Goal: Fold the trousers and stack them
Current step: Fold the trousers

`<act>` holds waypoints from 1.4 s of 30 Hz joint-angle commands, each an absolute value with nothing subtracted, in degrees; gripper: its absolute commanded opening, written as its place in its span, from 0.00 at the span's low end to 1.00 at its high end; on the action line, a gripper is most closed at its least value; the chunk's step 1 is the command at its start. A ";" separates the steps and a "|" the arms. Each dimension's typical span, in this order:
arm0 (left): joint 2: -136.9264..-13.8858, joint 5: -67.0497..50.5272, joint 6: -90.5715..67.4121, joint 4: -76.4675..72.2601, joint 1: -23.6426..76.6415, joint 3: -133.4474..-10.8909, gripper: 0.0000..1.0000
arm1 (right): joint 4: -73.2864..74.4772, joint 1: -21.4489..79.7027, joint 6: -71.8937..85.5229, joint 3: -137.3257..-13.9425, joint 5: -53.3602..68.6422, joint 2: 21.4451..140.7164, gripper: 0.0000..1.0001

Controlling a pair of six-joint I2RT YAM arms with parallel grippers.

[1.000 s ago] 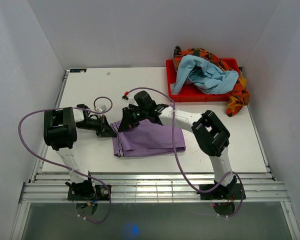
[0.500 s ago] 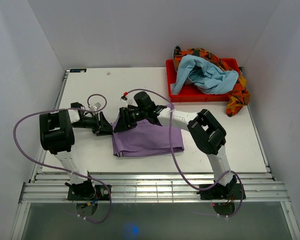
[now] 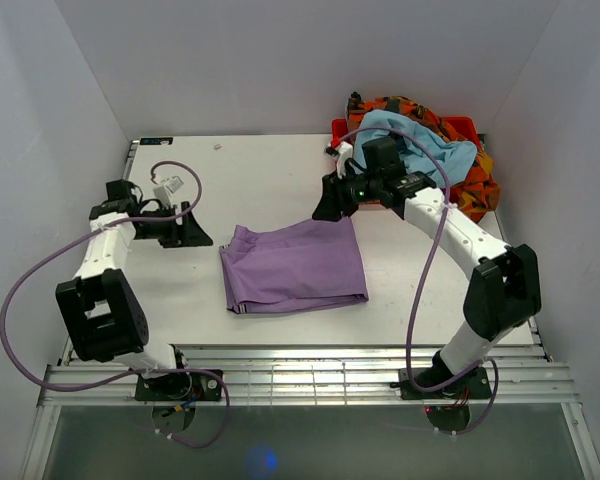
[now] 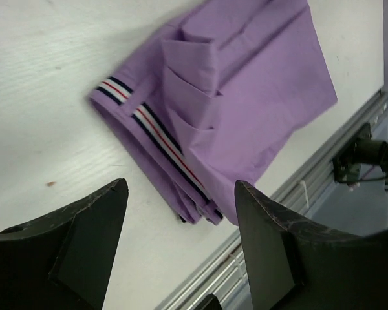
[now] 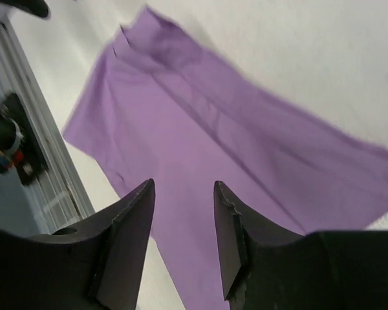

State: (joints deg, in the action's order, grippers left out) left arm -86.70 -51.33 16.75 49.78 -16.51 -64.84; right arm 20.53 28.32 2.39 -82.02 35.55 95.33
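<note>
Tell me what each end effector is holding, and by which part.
Nothing is held. The left end effector and the right end effector both stand open, apart from the folded trousers.

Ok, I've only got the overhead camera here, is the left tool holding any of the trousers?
Observer: No. The left wrist camera shows the left tool open with nothing in it; the trousers lie on the table beyond it.
Operator: And the right one?
Observer: The right tool is open and empty too, clear of the cloth.
Operator: Which edge is the waistband?
Observer: The waistband, striped red, white and dark, is the folded edge nearest the left tool, with several layers stacked there.
</note>
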 commanded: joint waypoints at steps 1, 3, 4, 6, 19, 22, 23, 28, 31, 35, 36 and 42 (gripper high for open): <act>-83.59 -49.93 18.82 57.13 -10.74 -60.84 0.79 | 34.53 29.44 -12.38 -75.70 28.75 94.40 0.47; -82.62 -46.24 16.01 55.47 -8.01 -60.82 0.81 | 37.00 29.18 -14.40 -73.58 25.60 93.61 0.44; -82.88 -45.10 16.17 56.24 -7.04 -61.78 0.81 | 37.44 29.01 -14.85 -71.65 24.71 93.43 0.44; -84.37 -40.63 15.74 58.17 -3.02 -63.19 0.81 | 38.58 28.48 -15.73 -70.32 21.72 93.43 0.43; -74.29 -28.57 32.14 62.76 8.17 -62.14 0.78 | 41.39 23.03 -18.02 -67.06 18.98 97.03 0.40; -69.46 -31.19 48.72 65.55 8.35 -64.41 0.82 | 42.10 22.68 -19.16 -67.06 18.90 98.00 0.40; -68.39 -32.07 58.26 66.96 8.61 -64.95 0.83 | 42.27 22.41 -19.51 -67.15 18.98 98.26 0.40; -62.50 -35.24 78.63 68.55 11.07 -61.11 0.86 | 43.33 22.15 -19.86 -68.37 19.60 99.49 0.40; -60.56 -34.28 86.73 67.51 14.41 -57.58 0.86 | 44.03 22.15 -19.69 -69.26 20.21 99.84 0.40; -58.63 -31.83 89.73 61.45 19.06 -52.66 0.86 | 45.44 22.15 -19.42 -71.45 21.53 99.76 0.40; -58.28 -30.86 89.91 58.83 21.60 -50.91 0.86 | 45.61 22.15 -19.25 -71.89 22.93 99.84 0.41; -59.59 -26.64 90.44 52.38 28.73 -46.68 0.82 | 46.76 22.15 -18.55 -74.79 25.75 101.07 0.41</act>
State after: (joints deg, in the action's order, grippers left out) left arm -59.99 -28.42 87.02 57.04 26.37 -47.83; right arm 45.15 22.46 -18.57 -71.94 22.85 99.92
